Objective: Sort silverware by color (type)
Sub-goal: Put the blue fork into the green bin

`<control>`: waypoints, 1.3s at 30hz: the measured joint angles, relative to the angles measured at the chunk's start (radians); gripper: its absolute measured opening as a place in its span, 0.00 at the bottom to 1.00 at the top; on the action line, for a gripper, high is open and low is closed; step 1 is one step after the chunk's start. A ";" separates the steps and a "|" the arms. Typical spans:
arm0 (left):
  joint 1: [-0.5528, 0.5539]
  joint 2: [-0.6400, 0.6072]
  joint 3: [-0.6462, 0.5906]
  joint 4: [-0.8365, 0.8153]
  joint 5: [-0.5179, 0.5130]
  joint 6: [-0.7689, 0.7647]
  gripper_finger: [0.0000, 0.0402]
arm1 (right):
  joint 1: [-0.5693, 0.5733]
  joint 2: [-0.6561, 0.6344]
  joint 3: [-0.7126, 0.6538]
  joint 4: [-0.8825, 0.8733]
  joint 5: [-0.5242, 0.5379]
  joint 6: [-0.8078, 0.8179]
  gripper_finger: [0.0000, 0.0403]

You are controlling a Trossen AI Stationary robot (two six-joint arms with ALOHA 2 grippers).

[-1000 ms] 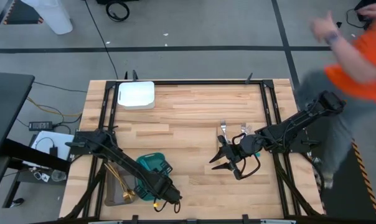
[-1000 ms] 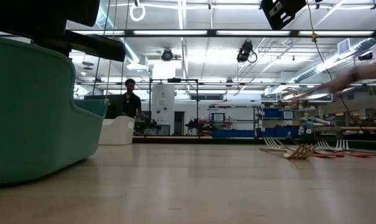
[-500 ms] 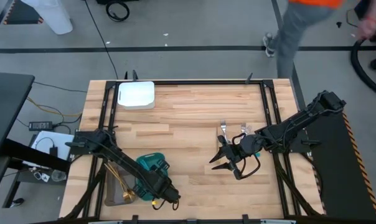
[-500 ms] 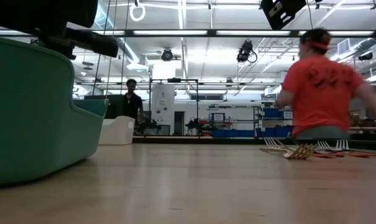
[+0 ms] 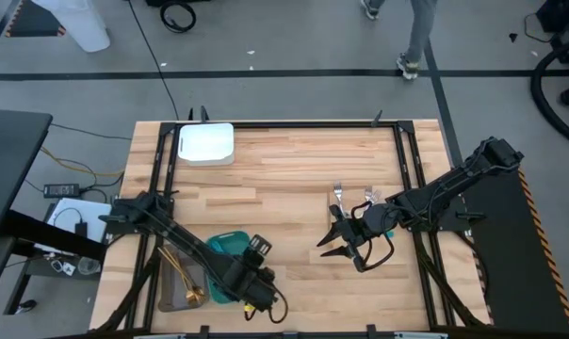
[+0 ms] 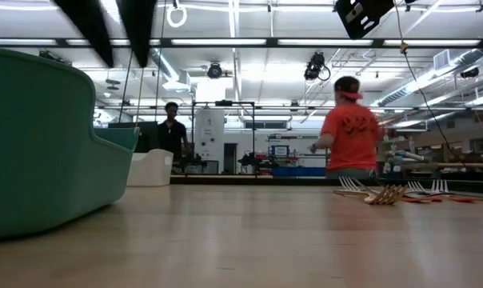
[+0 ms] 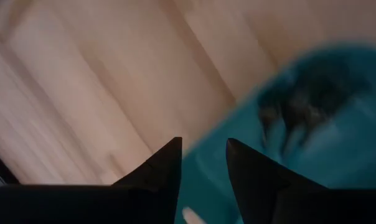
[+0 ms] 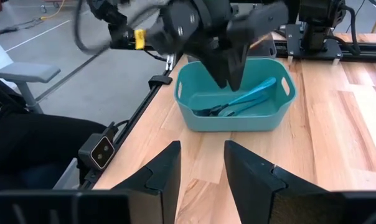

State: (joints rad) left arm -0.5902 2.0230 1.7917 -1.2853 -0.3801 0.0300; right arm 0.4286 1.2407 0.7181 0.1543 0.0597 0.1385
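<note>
Left gripper, fingers slightly apart & empty, hangs just over rectangular teal plastic tray nr table's front edge; teal-blue silverware lies inside; right gripper, fingers spread, beside gold/silver forks twd right edge.

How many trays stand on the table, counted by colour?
White tray: 1
Teal tray: 1
Grey tray: 1
Total: 3
</note>
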 joint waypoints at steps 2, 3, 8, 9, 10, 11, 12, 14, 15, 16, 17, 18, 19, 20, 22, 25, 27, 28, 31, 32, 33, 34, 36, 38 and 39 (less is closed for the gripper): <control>0.010 -0.012 -0.012 0.070 -0.022 0.004 0.33 | 0.000 0.000 0.000 -0.021 0.000 0.015 0.32; 0.012 -0.015 -0.017 0.094 -0.032 0.007 0.33 | 0.000 0.000 0.000 -0.037 0.000 0.024 0.32; 0.032 -0.015 -0.021 0.179 -0.078 0.013 0.33 | 0.000 0.000 0.000 -0.121 0.048 0.072 0.31; 0.036 -0.015 -0.021 0.201 -0.081 0.014 0.33 | -0.001 0.000 0.000 -0.139 0.061 0.080 0.31; 0.039 -0.015 -0.021 0.219 -0.086 0.016 0.32 | -0.001 0.000 0.000 -0.158 0.073 0.089 0.31; 0.042 -0.015 -0.021 0.232 -0.092 0.018 0.31 | -0.001 0.000 0.000 -0.176 0.081 0.096 0.31; 0.044 -0.015 -0.021 0.244 -0.098 0.026 0.30 | -0.001 0.000 0.000 -0.191 0.087 0.105 0.31; 0.045 -0.015 -0.021 0.259 -0.112 0.034 0.28 | -0.001 0.000 0.000 -0.223 0.101 0.126 0.31; 0.045 -0.015 -0.021 0.264 -0.121 0.039 0.27 | -0.001 0.000 0.000 -0.236 0.103 0.136 0.31; 0.044 -0.015 -0.021 0.269 -0.126 0.044 0.26 | -0.001 0.000 0.000 -0.248 0.105 0.145 0.31; 0.045 -0.015 -0.021 0.275 -0.128 0.051 0.24 | -0.001 0.000 0.000 -0.258 0.107 0.151 0.31; 0.047 -0.015 -0.021 0.280 -0.129 0.055 0.23 | -0.001 0.000 0.000 -0.268 0.111 0.157 0.31; 0.049 -0.015 -0.021 0.287 -0.128 0.061 0.22 | -0.001 0.000 0.000 -0.281 0.115 0.162 0.31; 0.049 -0.015 -0.021 0.295 -0.128 0.066 0.21 | -0.001 0.000 0.000 -0.293 0.121 0.171 0.31; 0.054 -0.017 -0.039 0.341 -0.128 0.087 0.19 | -0.001 0.000 0.000 -0.311 0.127 0.185 0.31; 0.056 -0.017 -0.107 0.415 -0.122 0.135 0.16 | -0.001 -0.006 0.000 -0.342 0.124 0.216 0.31; 0.063 -0.018 -0.150 0.444 -0.121 0.163 0.14 | -0.002 -0.021 0.000 -0.355 0.114 0.235 0.31; 0.067 -0.019 -0.165 0.454 -0.121 0.165 0.13 | -0.003 -0.034 0.000 -0.365 0.102 0.242 0.31; 0.084 -0.036 -0.208 0.472 -0.108 0.163 0.11 | -0.009 -0.077 0.000 -0.397 0.073 0.250 0.31; 0.090 -0.043 -0.223 0.505 -0.099 0.167 0.10 | -0.012 -0.094 0.000 -0.414 0.072 0.250 0.31; 0.094 -0.056 -0.242 0.532 -0.091 0.174 0.10 | -0.015 -0.109 0.000 -0.422 0.070 0.250 0.31; 0.099 -0.070 -0.265 0.551 -0.085 0.185 0.09 | -0.021 -0.124 0.000 -0.431 0.070 0.250 0.31; 0.112 -0.094 -0.306 0.635 -0.064 0.204 0.09 | -0.029 -0.154 0.000 -0.470 0.070 0.258 0.31; 0.122 -0.123 -0.360 0.689 -0.059 0.217 0.08 | -0.040 -0.173 0.000 -0.501 0.069 0.283 0.31; 0.128 -0.138 -0.386 0.724 -0.057 0.223 0.08 | -0.045 -0.185 0.000 -0.529 0.069 0.299 0.31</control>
State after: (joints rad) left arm -0.4617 1.8852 1.4054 -0.5609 -0.4374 0.2531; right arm 0.3834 1.0557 0.7181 -0.3744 0.1288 0.4380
